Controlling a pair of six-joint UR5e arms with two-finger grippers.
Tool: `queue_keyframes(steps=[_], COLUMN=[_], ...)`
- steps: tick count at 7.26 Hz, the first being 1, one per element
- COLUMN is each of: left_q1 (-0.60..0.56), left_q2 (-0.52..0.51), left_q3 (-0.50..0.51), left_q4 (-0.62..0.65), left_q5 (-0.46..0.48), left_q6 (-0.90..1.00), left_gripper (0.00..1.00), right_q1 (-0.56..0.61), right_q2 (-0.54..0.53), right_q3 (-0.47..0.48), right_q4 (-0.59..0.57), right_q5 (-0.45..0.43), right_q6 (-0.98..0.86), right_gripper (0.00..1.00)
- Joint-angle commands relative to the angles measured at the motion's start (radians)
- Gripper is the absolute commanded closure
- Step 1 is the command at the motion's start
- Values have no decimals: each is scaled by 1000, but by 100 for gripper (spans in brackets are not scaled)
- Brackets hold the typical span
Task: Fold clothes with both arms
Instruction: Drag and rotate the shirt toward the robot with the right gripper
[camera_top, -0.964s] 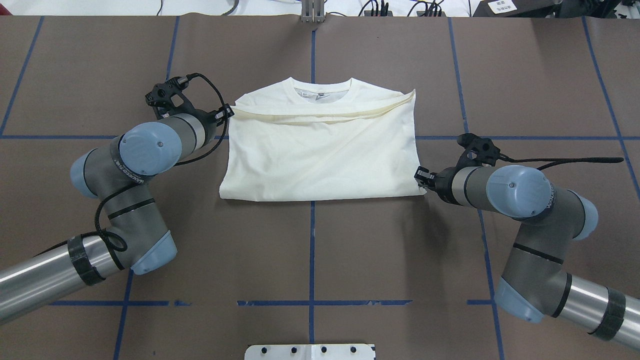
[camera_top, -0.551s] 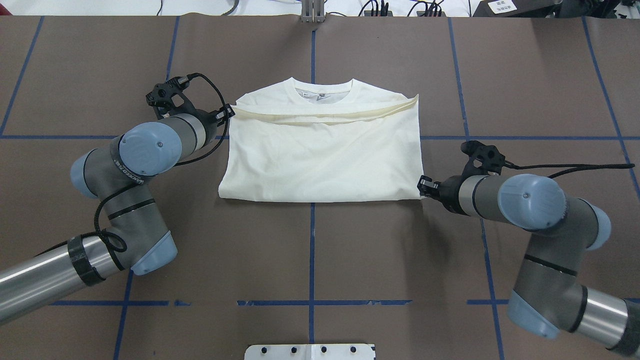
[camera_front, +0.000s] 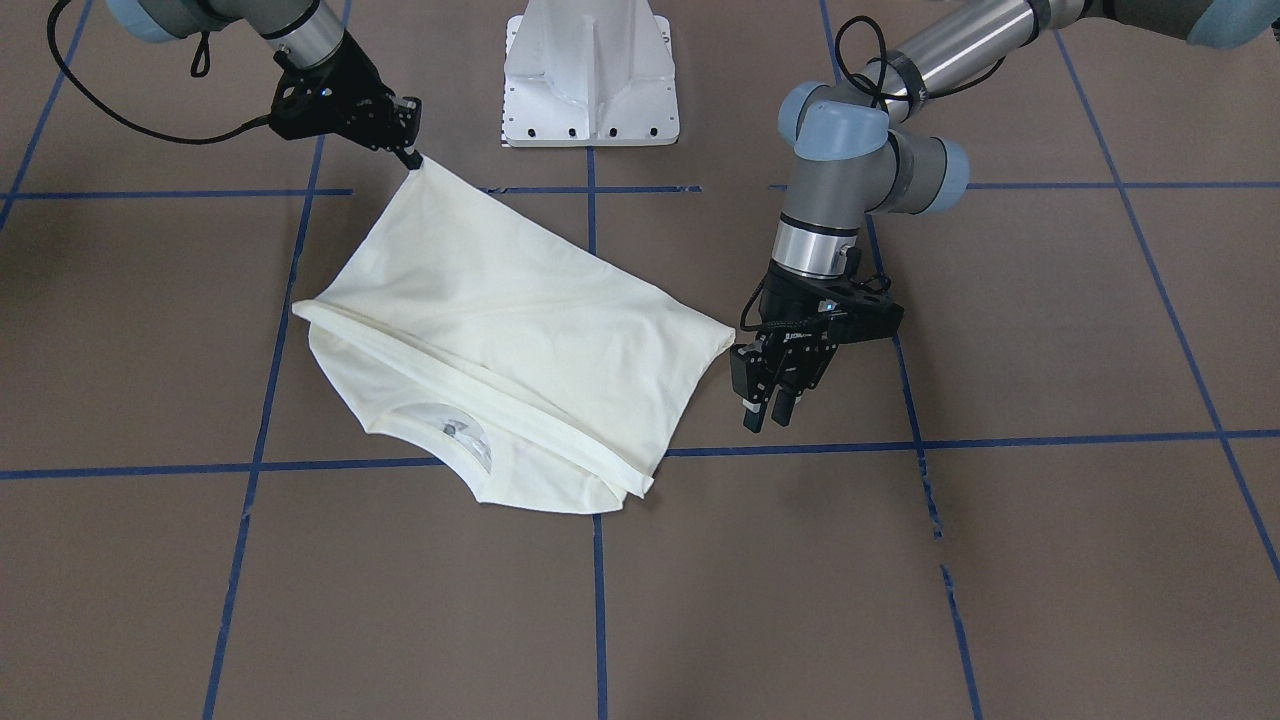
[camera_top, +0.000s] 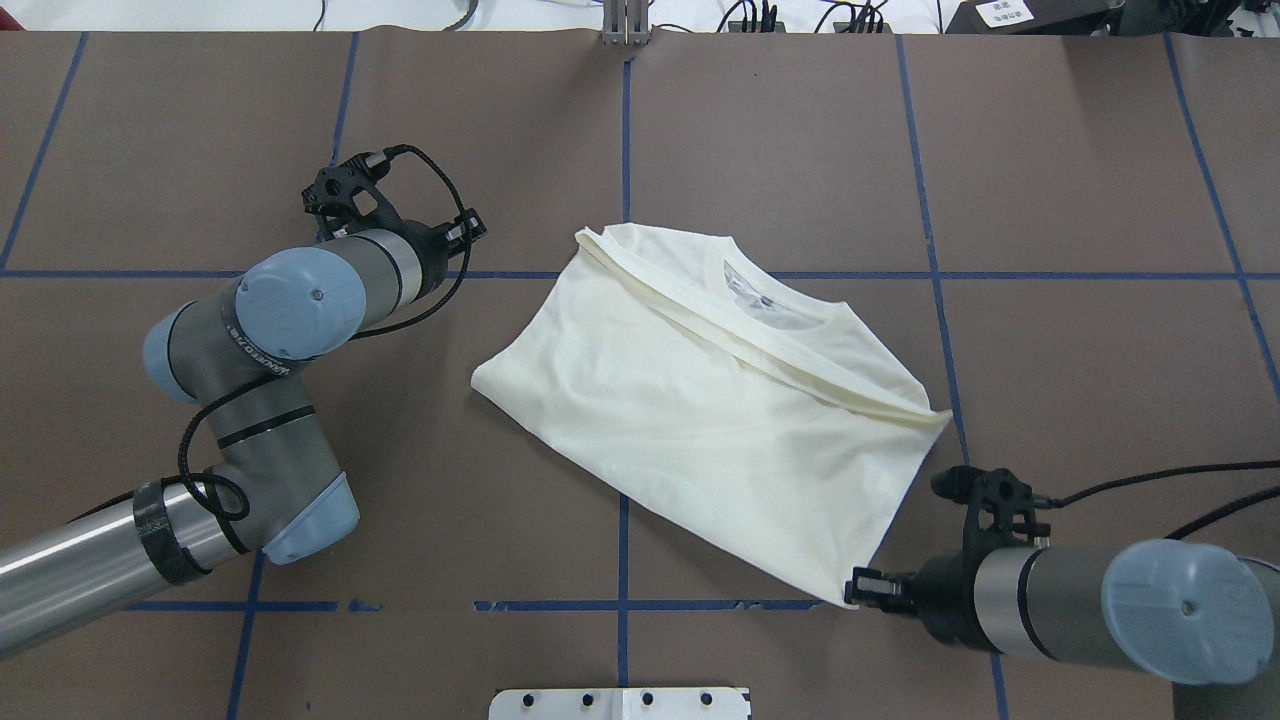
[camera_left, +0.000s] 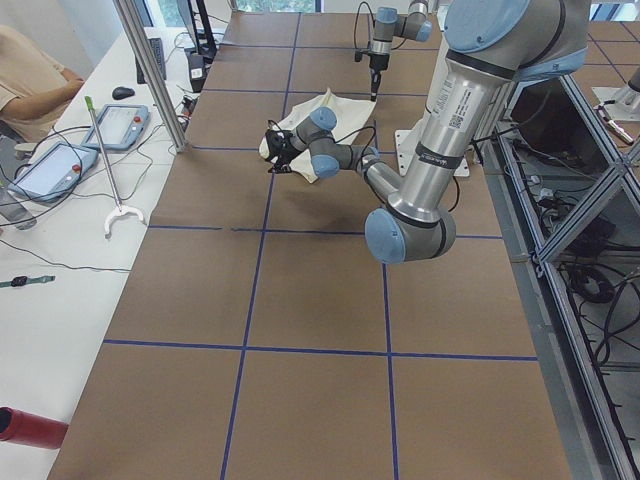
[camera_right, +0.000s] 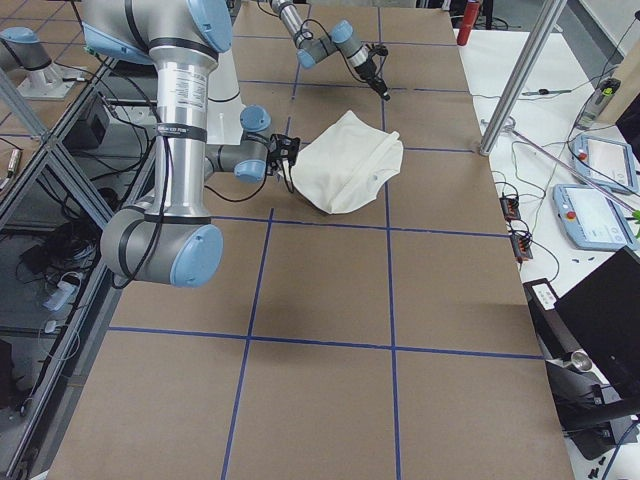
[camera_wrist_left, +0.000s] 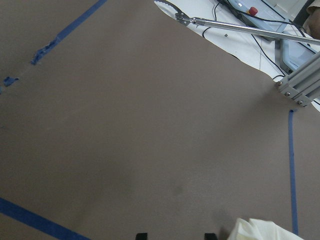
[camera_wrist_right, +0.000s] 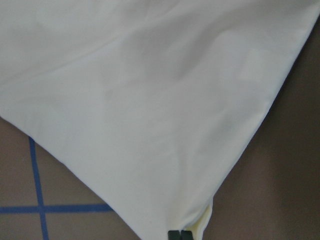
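The cream-white shirt (camera_top: 700, 430) lies folded and askew on the brown table, plain side up, collar and inner label showing; its print is hidden. My right gripper (camera_top: 855, 588) is shut on the shirt's near corner, and it also shows in the front view (camera_front: 410, 158) and the right wrist view (camera_wrist_right: 180, 234). The shirt (camera_wrist_right: 150, 100) fills that wrist view. My left gripper (camera_top: 470, 228) is open and empty, a short way left of the shirt. In the front view it (camera_front: 767, 412) points down beside the shirt (camera_front: 520, 330). The left wrist view shows one shirt corner (camera_wrist_left: 260, 231).
The white pedestal base (camera_top: 620, 703) stands at the table's near edge. Blue tape lines (camera_top: 623, 130) cross the brown table cover. A grabber stick (camera_wrist_left: 240, 25) and tablets lie beyond the far edge. A person (camera_left: 30, 70) sits at the side table.
My right gripper has pulled its shirt corner toward the robot, swinging the shirt clockwise in the overhead view. The shirt's far-left corner has moved away from my left gripper, which has barely moved.
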Motion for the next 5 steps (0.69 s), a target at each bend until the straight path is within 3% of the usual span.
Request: queue_keyframes(steps=[1, 2, 3, 4, 5], left_q1=[25, 30, 58, 93, 154], left_q2=[0, 22, 22, 23, 33], left_q3=[-70, -132, -177, -224, -228], left_q4=[2, 3, 3, 3, 28], left_q5=[-51, -103, -172, -232, -229], left_q6=[-44, -80, -170, -282, -348], left_gripper=[52, 51, 46, 46, 42], right_q1=[-119, -177, -156, -112, -10], right_q2=[-50, -47, -47, -47, -44], right_q3=[87, 82, 79, 84, 79], right_q4=[0, -2, -2, -2, 0], right_q5=[120, 116, 111, 111, 111], right_q6=[5, 6, 5, 6, 5], right_gripper=[100, 80, 1, 0, 0])
